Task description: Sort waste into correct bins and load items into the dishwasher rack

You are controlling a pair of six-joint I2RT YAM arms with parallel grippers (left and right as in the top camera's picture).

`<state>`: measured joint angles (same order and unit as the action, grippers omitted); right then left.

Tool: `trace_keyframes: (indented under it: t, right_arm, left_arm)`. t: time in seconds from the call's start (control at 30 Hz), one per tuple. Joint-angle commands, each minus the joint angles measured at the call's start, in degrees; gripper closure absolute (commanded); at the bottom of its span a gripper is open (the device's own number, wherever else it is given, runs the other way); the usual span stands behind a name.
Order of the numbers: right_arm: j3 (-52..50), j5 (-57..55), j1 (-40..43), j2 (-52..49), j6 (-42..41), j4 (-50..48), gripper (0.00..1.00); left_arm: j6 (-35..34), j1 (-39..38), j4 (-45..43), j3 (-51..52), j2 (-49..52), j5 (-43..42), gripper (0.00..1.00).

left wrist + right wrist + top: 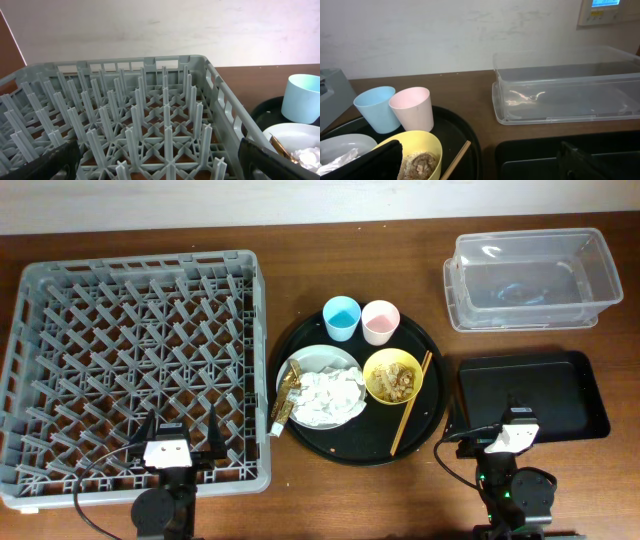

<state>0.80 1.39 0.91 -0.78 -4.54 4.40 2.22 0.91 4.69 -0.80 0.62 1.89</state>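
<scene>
The grey dishwasher rack (pixel 140 265) fills the left. A pale plate (pixel 310 360) carries white napkins (pixel 325 395) and a gold-brown wrapper (pixel 286 398). A yellow bowl (pixel 375 365) holds food scraps (pixel 396 380). Chopsticks (pixel 411 402) lie beside the bowl. A blue cup (pixel 341 317) and a pink cup (pixel 380 321) stand behind. The clear tub (pixel 530 270) is at the far right, with the black tray (pixel 540 380) in front of it. My left gripper (pixel 183 430) is open over the rack's front edge (pixel 160 167). My right gripper (pixel 490 430) is open and empty (pixel 482 162) at the black tray's left corner.
Plate, bowl, cups and chopsticks all sit on a large round black tray (pixel 330 442) between the rack and the bins. The rack holds nothing. A pale wall runs along the table's far edge.
</scene>
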Motion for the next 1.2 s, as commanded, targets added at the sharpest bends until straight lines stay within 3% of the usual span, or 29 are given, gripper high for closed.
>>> trace_keyframes:
  t: [0.0, 1.17]
  right_arm:
    - [-0.48, -0.72, -0.57, 0.42, -0.17, 0.09, 0.01]
    - [-0.48, -0.70, -0.57, 0.42, -0.17, 0.09, 0.01]
  left_arm:
    - [0.85, 0.33, 0.09, 0.26, 0.04, -0.63, 0.01]
    - [-0.02, 0.33, -1.07, 0.26, 0.04, -2.03, 0.01]
